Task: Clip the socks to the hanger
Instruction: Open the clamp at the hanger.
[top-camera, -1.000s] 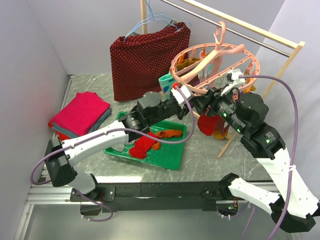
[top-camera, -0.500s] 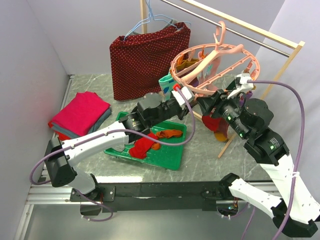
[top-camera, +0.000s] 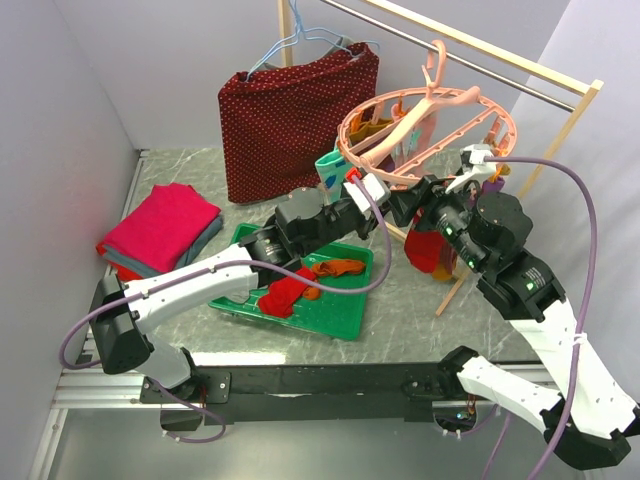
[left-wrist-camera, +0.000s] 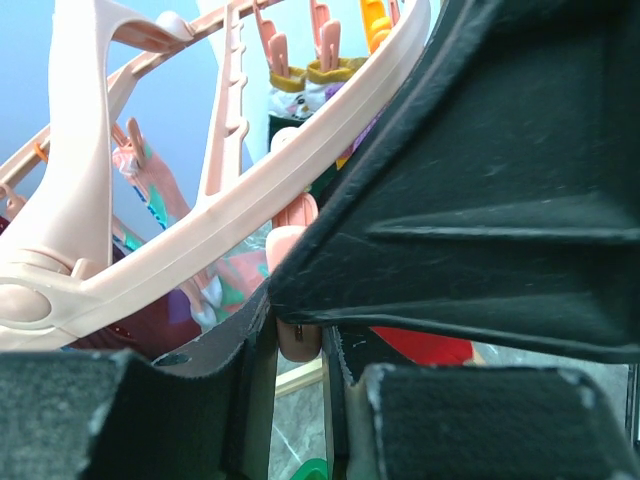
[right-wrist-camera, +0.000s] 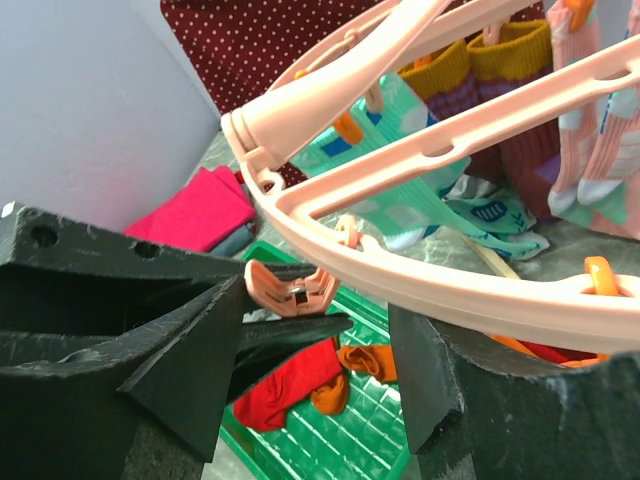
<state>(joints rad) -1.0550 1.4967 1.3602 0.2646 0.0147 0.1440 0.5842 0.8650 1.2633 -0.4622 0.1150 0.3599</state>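
Observation:
The salmon-pink hanger (top-camera: 430, 125) hangs from the rail, with teal (right-wrist-camera: 420, 190), purple-yellow (right-wrist-camera: 500, 90) and pink (right-wrist-camera: 600, 110) socks clipped to it. My left gripper (top-camera: 398, 205) (left-wrist-camera: 298, 372) is shut on one dangling clip peg (left-wrist-camera: 298, 338) (right-wrist-camera: 290, 290) below the near rim, pinching it so its mouth gapes. My right gripper (top-camera: 426, 203) (right-wrist-camera: 315, 390) is open right beside it, its fingers either side of that peg. A red sock (top-camera: 424, 250) (left-wrist-camera: 425, 347) hangs just below; what holds it is hidden. A red sock (top-camera: 283, 295) and an orange sock (top-camera: 335, 268) lie in the tray.
The green tray (top-camera: 340, 315) sits mid-table under the left arm. A folded pink-red cloth stack (top-camera: 160, 228) lies at the left. A dark-red dotted cloth (top-camera: 295, 115) hangs on a light-blue wire hanger behind. The wooden rack post (top-camera: 545, 170) stands at the right.
The right arm swung out to the right, then came back in against the left gripper, its jaws spreading wider. The hanger rocked slightly. The left gripper stayed clamped on the peg.

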